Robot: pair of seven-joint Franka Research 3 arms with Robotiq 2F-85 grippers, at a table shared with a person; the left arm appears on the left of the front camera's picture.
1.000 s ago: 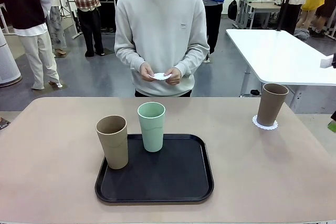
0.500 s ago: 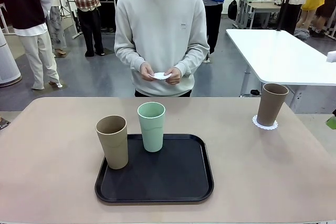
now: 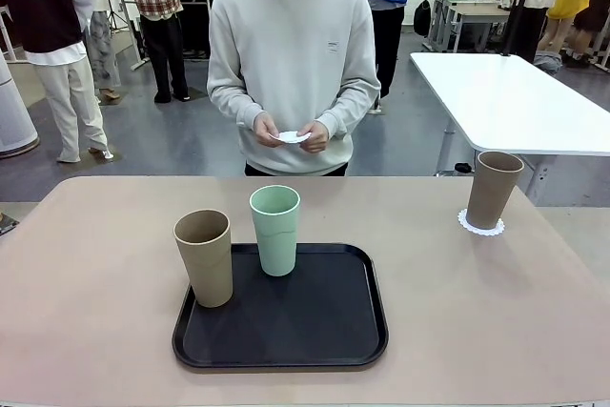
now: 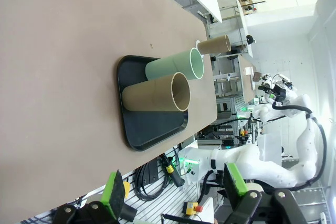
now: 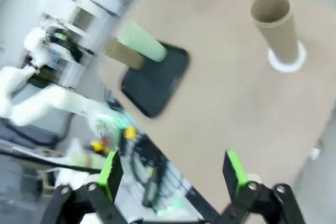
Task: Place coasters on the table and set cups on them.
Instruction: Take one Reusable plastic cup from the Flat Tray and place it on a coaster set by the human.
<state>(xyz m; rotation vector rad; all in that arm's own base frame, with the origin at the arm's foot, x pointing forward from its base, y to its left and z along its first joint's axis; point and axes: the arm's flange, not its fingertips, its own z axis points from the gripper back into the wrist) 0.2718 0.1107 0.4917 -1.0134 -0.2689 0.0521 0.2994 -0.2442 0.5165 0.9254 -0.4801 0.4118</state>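
One tan cup (image 3: 494,188) stands on a lacy white coaster (image 3: 480,225) at the far right of the beige table (image 3: 95,274). A second tan cup (image 3: 204,256) and a mint green cup (image 3: 275,229) stand upright on the black tray (image 3: 286,335). Across the table, the person holds another white coaster (image 3: 293,137) in both hands. My left gripper (image 4: 173,187) is open and empty, high above the table's side, facing the tan cup (image 4: 157,92) and the mint cup (image 4: 176,66). My right gripper (image 5: 172,174) is open and empty, well to the right of the cup (image 5: 273,22) on its coaster (image 5: 286,60).
The tray (image 4: 152,129) lies near the table's front middle. A white table (image 3: 505,102) stands behind at the right. Several people stand in the background. Bare tabletop lies left of the tray and between the tray and the right cup.
The bit of my right arm at the front view's right edge has drawn back out of the picture. Cups, coaster and the person's hands have stayed put.
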